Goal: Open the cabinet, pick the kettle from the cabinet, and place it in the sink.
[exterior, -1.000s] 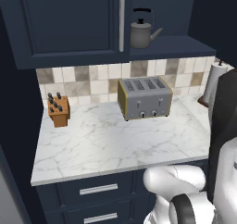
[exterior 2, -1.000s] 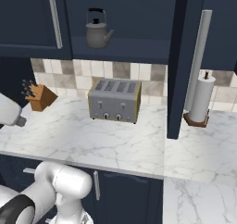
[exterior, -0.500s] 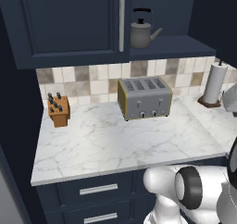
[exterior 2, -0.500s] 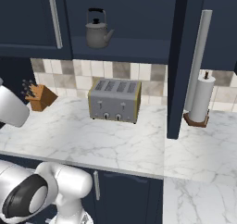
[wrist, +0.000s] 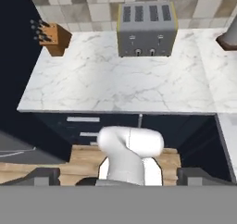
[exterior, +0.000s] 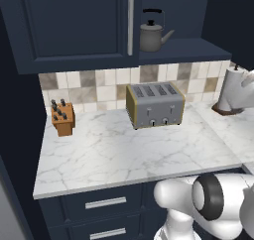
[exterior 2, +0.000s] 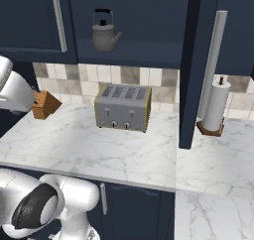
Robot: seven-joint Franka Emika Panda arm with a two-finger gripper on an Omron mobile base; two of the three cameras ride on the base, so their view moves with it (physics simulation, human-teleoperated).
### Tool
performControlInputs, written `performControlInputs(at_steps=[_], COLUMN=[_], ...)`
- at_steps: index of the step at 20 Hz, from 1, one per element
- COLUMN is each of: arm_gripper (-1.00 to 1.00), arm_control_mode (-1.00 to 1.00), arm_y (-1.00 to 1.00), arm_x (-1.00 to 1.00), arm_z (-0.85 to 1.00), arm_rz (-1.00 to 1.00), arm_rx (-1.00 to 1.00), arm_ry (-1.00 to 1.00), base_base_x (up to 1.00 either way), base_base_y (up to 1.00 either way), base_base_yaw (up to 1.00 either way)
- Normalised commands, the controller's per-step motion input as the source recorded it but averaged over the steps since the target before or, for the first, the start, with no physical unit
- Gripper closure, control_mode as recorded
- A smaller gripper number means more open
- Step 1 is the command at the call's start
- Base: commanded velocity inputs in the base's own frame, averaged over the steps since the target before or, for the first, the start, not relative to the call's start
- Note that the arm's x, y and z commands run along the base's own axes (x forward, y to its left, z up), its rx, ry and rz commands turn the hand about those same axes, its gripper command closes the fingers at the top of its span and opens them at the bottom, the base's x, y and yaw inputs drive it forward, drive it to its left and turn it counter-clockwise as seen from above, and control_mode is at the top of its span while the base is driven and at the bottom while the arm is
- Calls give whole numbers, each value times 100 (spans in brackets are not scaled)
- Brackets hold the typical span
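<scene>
Kettle [exterior: 151, 33], grey metal with a rounded body, curved spout and black arched handle, stands upright on the shelf of the dark navy wall cabinet [exterior: 74, 28] in the upper middle of the left base view, just right of the long vertical silver bar handle [exterior: 130, 23]; in the right base view it sits in the upper left centre [exterior 2: 104, 31]. One cabinet door stands swung out edge-on at right of centre in the right base view (its own silver handle runs down beside it). Below, the white marble surface [exterior: 124, 152] carries a boxy silver four-slot toaster [exterior: 155, 105] at centre against the tiled backsplash, a wooden knife block [exterior: 62, 118] towards the left, and a white paper-towel roll on a wooden stand [exterior 2: 215, 107] at the right. In the hand view, the claw [wrist: 118, 179] is at the bottom edge, its two dark fingertips [wrist: 39, 177] set wide apart, released and gripping nothing, well below the surface edge.
</scene>
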Motion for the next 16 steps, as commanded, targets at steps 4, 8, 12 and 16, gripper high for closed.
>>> performControlInputs(at_steps=[4,8,12,16], arm_gripper=[-100,-100,-100,-100], arm_control_mode=[-100,-100,-100,-100], arm_y=[11,13,14,10], arm_x=[45,54,39,2], arm_z=[-12,-19,-21,1], arm_rz=[15,11,11,4], arm_rx=[0,0,0,0], arm_ry=[-18,-15,-21,-29], base_base_x=[0,0,0,0], base_base_y=[0,0,0,0], base_base_yaw=[0,0,0,0])
